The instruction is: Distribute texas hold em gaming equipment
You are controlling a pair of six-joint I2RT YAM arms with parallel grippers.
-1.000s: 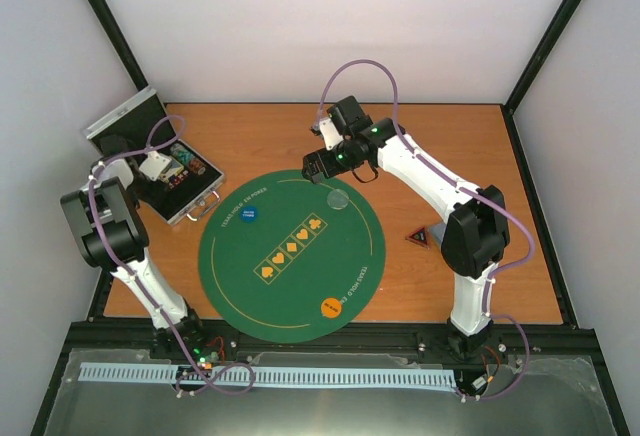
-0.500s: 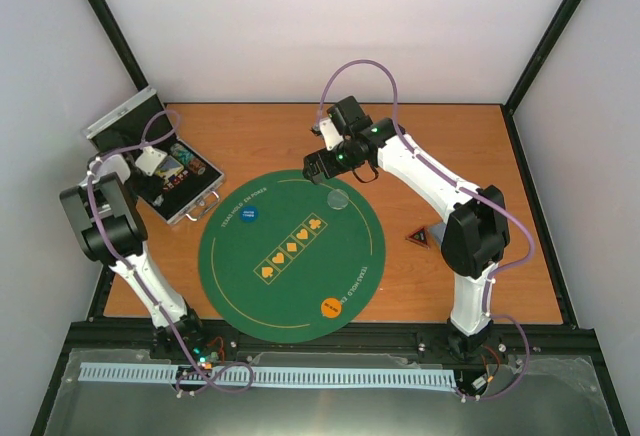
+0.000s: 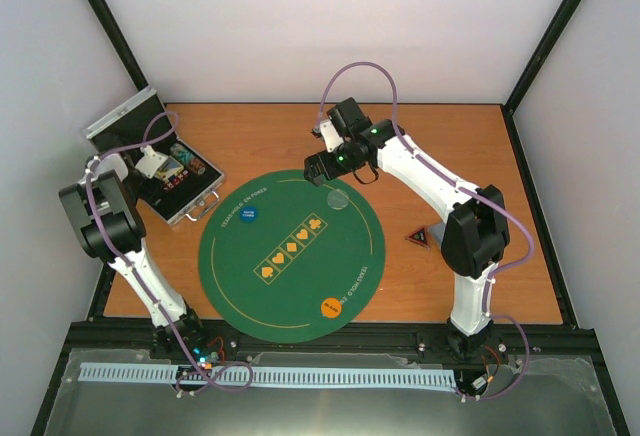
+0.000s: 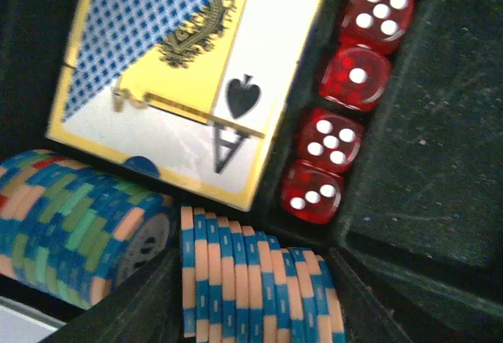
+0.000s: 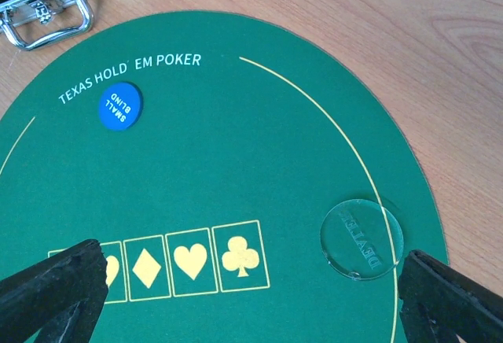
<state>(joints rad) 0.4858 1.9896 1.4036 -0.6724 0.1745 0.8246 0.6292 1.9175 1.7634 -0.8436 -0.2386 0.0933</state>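
An open silver case (image 3: 122, 124) is sitting at the far left corner of the worktop, and the left gripper (image 3: 153, 163) is reaching down into it. Inside, a row of blue-and-peach poker chips (image 4: 251, 280) is lying on edge between its two dark fingers (image 4: 145, 302), which are standing close against either end of the row; whether they are squeezing it I cannot tell. A second chip stack (image 4: 71, 233), a card box (image 4: 189, 83) showing an ace of spades and a column of red dice (image 4: 338, 134) are lying just beside that row.

The right gripper (image 3: 317, 167) is hovering over the far edge of the round green mat (image 3: 300, 276) in the middle of the worktop, its fingers (image 5: 55, 292) spread wide and gripping nothing. On the mat, a clear disc (image 5: 361, 237) is lying near the far edge, a blue disc (image 5: 119, 106) towards the left and an orange disc (image 3: 331, 307) by the near edge. A black triangle marker (image 3: 419, 237) is resting on bare wood towards the right edge
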